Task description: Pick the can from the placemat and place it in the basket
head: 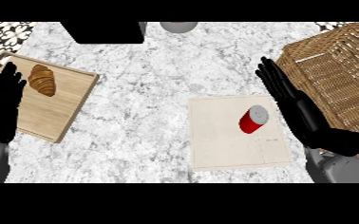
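Marble counter (154, 99) carries a cutting board (52, 109) with a croissant (42, 79); the left hand (10, 92) rests open at that edge. On the placemat (224, 142) the red can (253, 119) stands upright, just left of the open, empty right hand (288, 92), with the basket (329, 71) directly beyond.

We record a red can (253, 119) with a grey lid standing on the beige placemat (224, 147), toward the mat's right edge. Our right hand (298, 105), fingers straight, lies between the can and the wicker basket (329, 71) at the counter's right edge. Our left hand (10, 97) rests open at the left edge, over a wooden board (60, 109) bearing a croissant (42, 79).
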